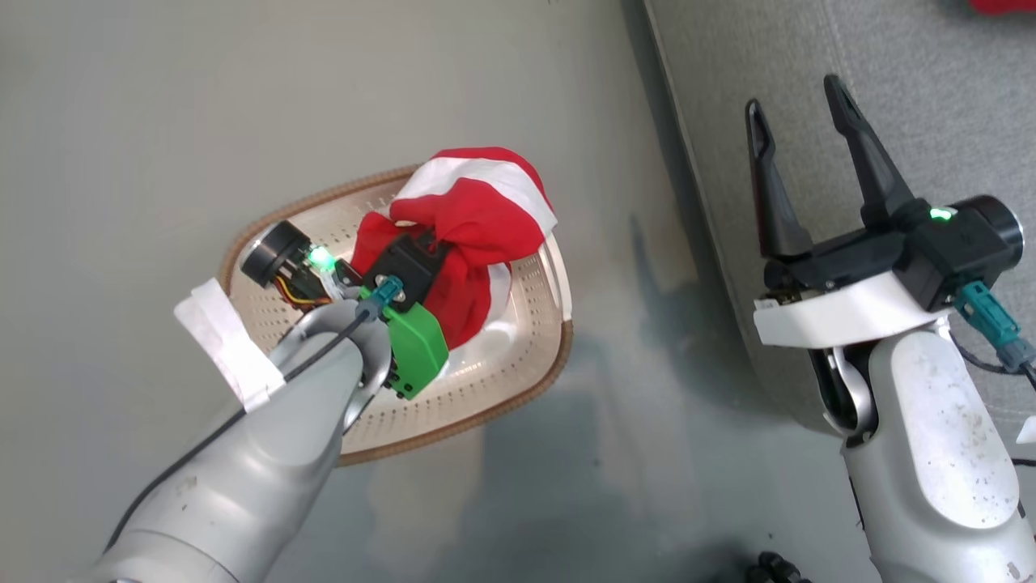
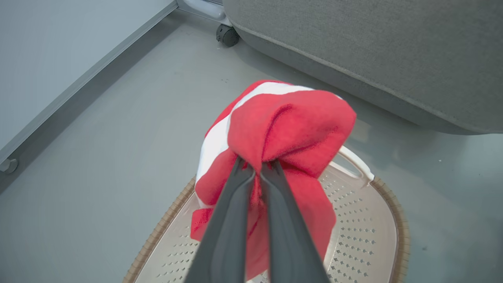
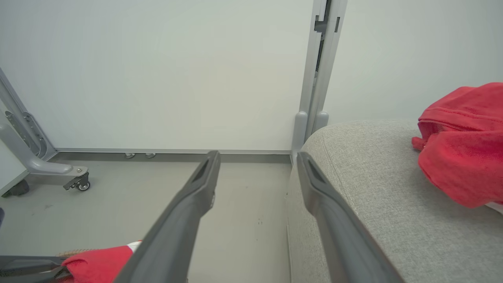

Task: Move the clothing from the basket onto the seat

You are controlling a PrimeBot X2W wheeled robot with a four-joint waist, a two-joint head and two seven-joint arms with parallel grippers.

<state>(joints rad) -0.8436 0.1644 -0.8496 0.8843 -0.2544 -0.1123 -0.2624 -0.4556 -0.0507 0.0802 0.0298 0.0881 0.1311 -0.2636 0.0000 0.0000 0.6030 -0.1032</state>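
Observation:
A bright red garment with a white stripe (image 1: pixel 477 219) is bunched up over the cream perforated basket (image 1: pixel 518 380) on the floor. My left gripper (image 2: pixel 257 167) is shut on a fold of this clothing (image 2: pixel 290 125), lifting it above the basket bottom (image 2: pixel 361 236) while its lower end hangs down. In the head view the left gripper (image 1: pixel 441 243) has its fingertips buried in the cloth. My right gripper (image 1: pixel 797 101) stands open and empty over the edge of the grey seat (image 1: pixel 906 73). Another red garment (image 3: pixel 459 157) lies on the seat (image 3: pixel 373 196), right of the right gripper (image 3: pixel 257 157).
The basket stands on grey floor left of the sofa's rounded side (image 2: pixel 373 51). A white handle (image 2: pixel 355 161) sticks out on the basket's sofa side. Pale wall panels with a metal post (image 3: pixel 318 78) and a wheeled frame foot (image 3: pixel 78 182) stand behind.

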